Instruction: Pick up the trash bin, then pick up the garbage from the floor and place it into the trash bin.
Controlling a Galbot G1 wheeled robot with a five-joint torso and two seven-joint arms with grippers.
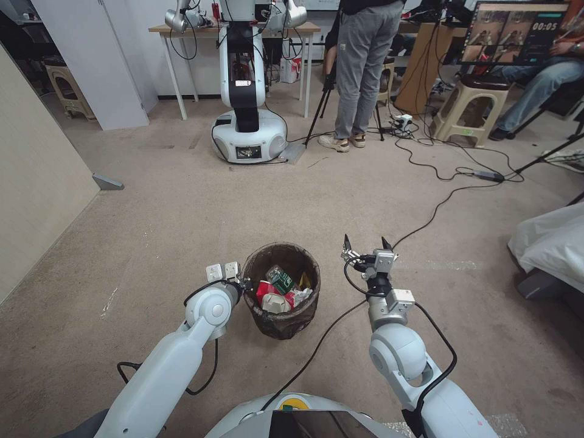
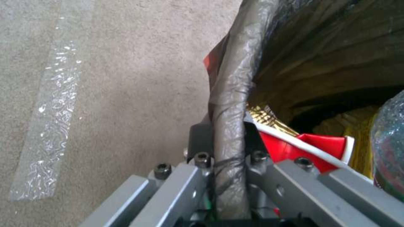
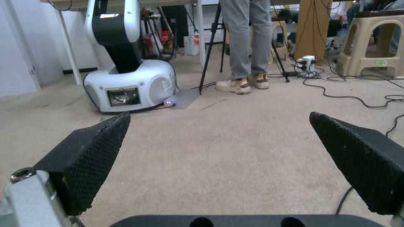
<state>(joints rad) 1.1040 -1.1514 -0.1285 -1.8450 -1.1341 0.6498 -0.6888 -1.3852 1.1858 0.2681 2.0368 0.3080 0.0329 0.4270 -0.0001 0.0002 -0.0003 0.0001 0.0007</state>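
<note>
The bin (image 1: 281,291) sits or hangs low over the carpet (image 1: 182,213) straight ahead of the robot, between its two arms. The left hand (image 2: 229,138) is clenched on the bin's rim — in the left wrist view one finger (image 2: 201,138) lies outside the bag-wrapped edge and the other inside, pinching it. The right hand (image 1: 367,246) hovers just beside the bin on its other side, fingers spread wide and holding nothing, pointing out over bare carpet.

By my reading the task is close to finished. The bin is in the grip, and garbage (image 1: 281,291) is already inside it: red-and-white wrappers, a green-labelled bottle, something white, a bit of yellow. No loose litter shows on the floor around the robot, so there looks to be little or nothing left to collect.

Some things stay uncertain — whether the bin is lifted clear of the floor or resting on it cannot be told from above. The bin's white wall is hidden under the dark bag. Floor close under the robot's own base, and behind it, is cut off, so a stray piece there would go unseen.
</note>
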